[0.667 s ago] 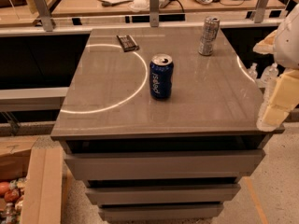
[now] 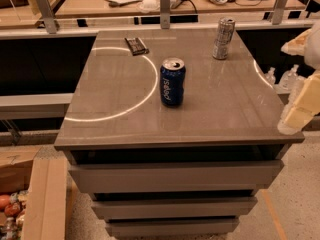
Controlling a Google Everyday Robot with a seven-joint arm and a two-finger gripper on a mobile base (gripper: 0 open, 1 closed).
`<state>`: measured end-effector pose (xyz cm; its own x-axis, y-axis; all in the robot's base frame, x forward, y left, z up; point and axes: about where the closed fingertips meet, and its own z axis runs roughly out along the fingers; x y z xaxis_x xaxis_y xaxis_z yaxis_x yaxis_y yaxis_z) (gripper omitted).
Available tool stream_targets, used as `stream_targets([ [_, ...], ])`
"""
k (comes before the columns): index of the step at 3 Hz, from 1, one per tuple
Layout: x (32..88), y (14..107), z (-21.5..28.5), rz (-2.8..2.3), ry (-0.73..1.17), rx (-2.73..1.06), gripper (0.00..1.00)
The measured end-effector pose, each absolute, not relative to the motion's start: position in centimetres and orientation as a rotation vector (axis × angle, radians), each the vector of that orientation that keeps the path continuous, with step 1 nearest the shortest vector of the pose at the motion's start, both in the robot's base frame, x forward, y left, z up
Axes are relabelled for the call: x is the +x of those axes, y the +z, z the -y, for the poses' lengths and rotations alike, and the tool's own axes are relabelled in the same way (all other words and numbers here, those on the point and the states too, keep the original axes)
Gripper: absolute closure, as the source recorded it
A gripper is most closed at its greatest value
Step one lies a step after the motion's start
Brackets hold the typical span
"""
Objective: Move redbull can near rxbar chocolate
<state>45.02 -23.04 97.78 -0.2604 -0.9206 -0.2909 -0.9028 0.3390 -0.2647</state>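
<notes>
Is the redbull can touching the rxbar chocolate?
No, the redbull can stands well right of the rxbar chocolate; the gripper hangs at the far right.

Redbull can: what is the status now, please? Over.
Gripper at right frame edge, beside table. Slim silver-grey redbull can upright, far right. Dark flat rxbar chocolate far left. Dark-blue Pepsi can mid-table, off their line.

Dim warm light, glare arc (image 2: 150,90) on table (image 2: 230,114), hand (image 2: 299,111) at right
</notes>
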Motion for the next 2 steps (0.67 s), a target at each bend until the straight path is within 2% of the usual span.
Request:
stream_targets([
  [2, 49.8, 97.7, 27.8, -2.098, -0.015, -1.272, 0.00],
])
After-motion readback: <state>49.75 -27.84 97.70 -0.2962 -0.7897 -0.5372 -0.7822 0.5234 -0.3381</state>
